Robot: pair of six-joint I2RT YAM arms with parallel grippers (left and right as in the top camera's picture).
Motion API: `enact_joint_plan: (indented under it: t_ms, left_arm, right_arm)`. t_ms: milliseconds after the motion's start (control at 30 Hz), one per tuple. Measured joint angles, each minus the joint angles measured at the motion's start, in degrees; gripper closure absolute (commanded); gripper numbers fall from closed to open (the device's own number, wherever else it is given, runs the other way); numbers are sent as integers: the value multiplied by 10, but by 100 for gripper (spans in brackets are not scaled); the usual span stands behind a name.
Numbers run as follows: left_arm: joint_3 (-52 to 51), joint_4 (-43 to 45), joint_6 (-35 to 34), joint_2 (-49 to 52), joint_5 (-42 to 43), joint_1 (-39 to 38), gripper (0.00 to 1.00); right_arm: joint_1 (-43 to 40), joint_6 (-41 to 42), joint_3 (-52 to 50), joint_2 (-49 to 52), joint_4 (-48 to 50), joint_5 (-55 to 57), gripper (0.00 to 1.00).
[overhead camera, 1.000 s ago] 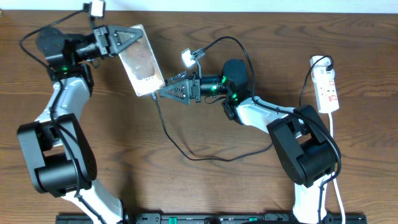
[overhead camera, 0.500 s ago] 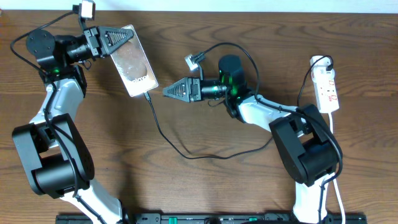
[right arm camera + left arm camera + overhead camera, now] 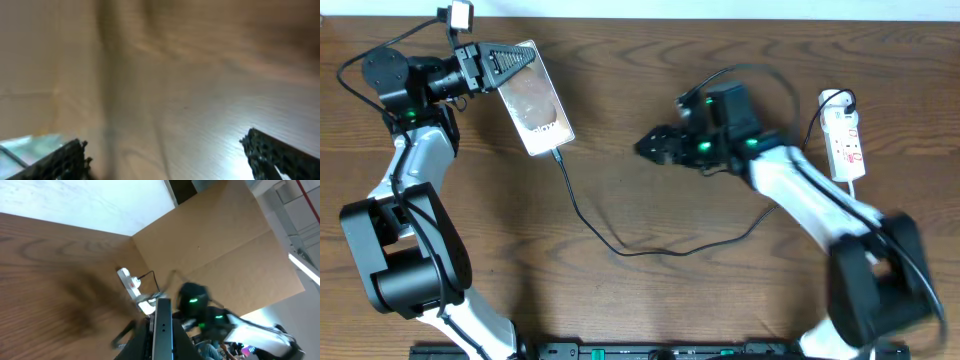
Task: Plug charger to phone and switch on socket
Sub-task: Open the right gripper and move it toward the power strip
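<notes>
Our right fingers (image 3: 60, 161) stand apart with nothing between them; the wrist view shows only blurred wood in the gap. Seen from overhead, they point toward the left half of the surface (image 3: 720, 300). The socket (image 3: 845, 135) lies the opposite way, behind the wrist and near the right edge. Its long axis runs away from us, roughly square to the line our fingers now point along. The red switch markings sit on its top face, too small for us to tell which one serves the black plug.

Our left fingers (image 3: 505, 60) are clamped on the far end of the phone (image 3: 535, 100) at the far left, well apart from the socket, so the right arm is plainly the nearer one. The charger (image 3: 620, 245) meets the phone's near short edge with its tip and trails across the surface in a loose curve toward the right side. We judge it seated, though the joint is too small to confirm.

What remains, we think, is the switch. The right wrist must swing round to face the socket and come down on its top face.
</notes>
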Motion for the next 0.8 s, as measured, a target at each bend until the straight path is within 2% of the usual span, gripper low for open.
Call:
enact_joint_plan:
  t_ms: [100,233,467,800]
  left_arm:
    - [-10,1,4,0,-1,-5,92]
    - [-45,0,20,1,0,-15,93]
    - [-110,-5,43,18,-21,-23,92]
    - [-138,-98,75,89,-89,-23,93]
  right_arm:
    - [-5,-35,3,-72,-79,77,1]
    - [-5,-55,3,-120,-120,145,1]
    - [-5,-68,3,-134,-130,193,1]
    - [-5,-70,3,-134,-137,203,1]
